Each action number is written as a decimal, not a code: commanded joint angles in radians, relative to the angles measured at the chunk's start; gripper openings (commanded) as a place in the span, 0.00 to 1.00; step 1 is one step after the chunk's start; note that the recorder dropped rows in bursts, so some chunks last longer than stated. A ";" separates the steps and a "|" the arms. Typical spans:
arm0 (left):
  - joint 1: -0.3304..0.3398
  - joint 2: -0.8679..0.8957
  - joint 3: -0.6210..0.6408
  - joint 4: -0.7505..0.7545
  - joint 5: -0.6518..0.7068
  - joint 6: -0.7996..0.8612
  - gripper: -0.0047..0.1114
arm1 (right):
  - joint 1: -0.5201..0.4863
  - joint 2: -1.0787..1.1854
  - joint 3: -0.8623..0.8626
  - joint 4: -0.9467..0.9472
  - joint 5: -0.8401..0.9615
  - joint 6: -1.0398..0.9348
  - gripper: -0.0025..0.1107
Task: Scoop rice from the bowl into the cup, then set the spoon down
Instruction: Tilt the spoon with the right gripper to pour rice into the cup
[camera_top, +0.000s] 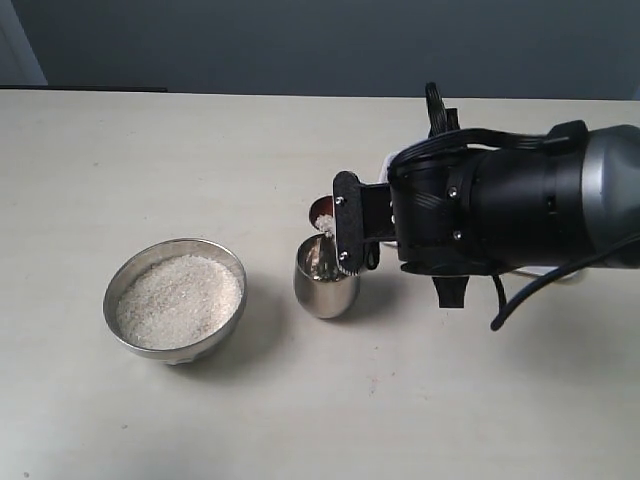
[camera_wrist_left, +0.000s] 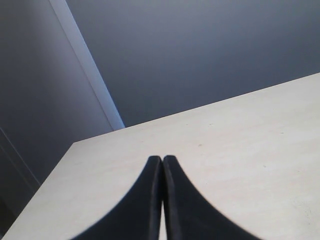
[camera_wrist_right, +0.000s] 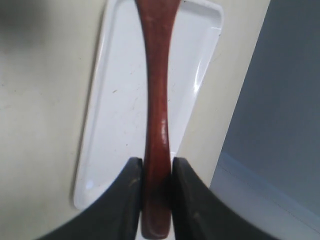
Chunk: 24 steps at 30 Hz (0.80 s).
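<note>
The brushed steel bowl (camera_top: 180, 243) stands at the left, filled with a pale heap of rice (camera_top: 178, 300). To its right is the shiny steel cup (camera_top: 322, 295). My right gripper (camera_top: 345, 228) hovers to the right of the cup, shut on the reddish-brown wooden spoon (camera_top: 321, 211). The spoon's oval end is tilted over the cup, with white grains at its lip. In the right wrist view the spoon handle (camera_wrist_right: 156, 100) runs out from between the gripper (camera_wrist_right: 156, 167) fingers. My left gripper (camera_wrist_left: 162, 160) is shut on nothing and is out of the exterior view.
A white rectangular tray (camera_wrist_right: 120, 115) lies on the table under the spoon handle, near the table's edge. The left wrist view takes in only bare beige tabletop (camera_wrist_left: 250, 150), a corner of the table and a grey wall.
</note>
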 joint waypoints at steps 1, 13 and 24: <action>-0.005 -0.005 -0.002 0.003 -0.006 -0.004 0.04 | 0.007 -0.007 0.024 -0.040 -0.011 0.015 0.01; -0.005 -0.005 -0.002 0.003 -0.006 -0.004 0.04 | 0.013 -0.007 0.077 -0.161 -0.024 0.136 0.01; -0.005 -0.005 -0.002 0.003 -0.006 -0.004 0.04 | 0.014 -0.007 0.077 -0.194 -0.037 0.149 0.01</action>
